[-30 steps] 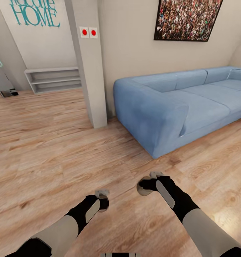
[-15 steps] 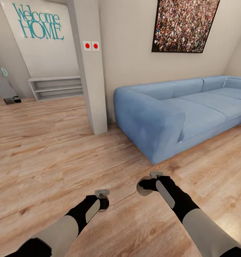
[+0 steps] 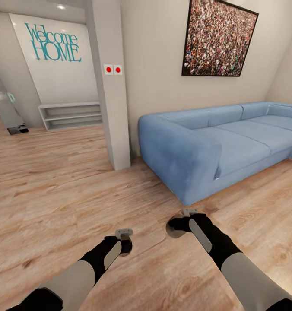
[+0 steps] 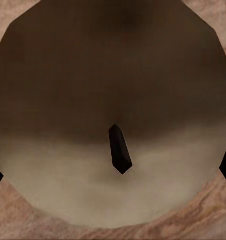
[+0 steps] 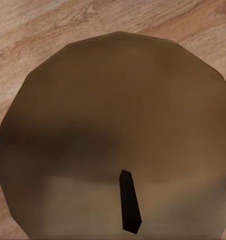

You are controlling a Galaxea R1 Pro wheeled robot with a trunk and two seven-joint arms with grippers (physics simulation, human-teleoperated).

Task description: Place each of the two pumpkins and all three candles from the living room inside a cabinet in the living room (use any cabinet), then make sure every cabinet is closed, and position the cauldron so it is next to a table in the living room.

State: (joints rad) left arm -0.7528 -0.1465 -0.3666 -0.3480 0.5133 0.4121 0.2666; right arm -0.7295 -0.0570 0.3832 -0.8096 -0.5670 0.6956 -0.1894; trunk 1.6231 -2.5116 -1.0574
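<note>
Over the bare plank floor [image 3: 55,194], seen from the head, the robot holds both arms low and forward, each carrying a candle. The left gripper [image 3: 124,242] is mostly hidden behind its wrist; the right gripper [image 3: 178,225] has a pale, rounded edge of candle showing under it. Ahead stand a soft blue sofa [image 3: 215,147], a square grey pillar [image 3: 113,108] with two red buttons, a low white shelf [image 3: 70,115], and a speckled framed picture [image 3: 219,39]. No cabinet, pumpkin, cauldron or low desk shows here, so I judge the robot is mid-carry with stowing yet to come.

In the left wrist view, a faceted cream-brown disc is the first candle [image 4: 113,100], smooth and matte, with a stubby black wick [image 4: 120,149]; the gripper looks clamped on it.

In the right wrist view, the second candle [image 5: 118,125] looks the same, many-sided, tan shading to beige, its wick [image 5: 130,207] dark and angular, the gripper closed around it above wood grain.
</note>
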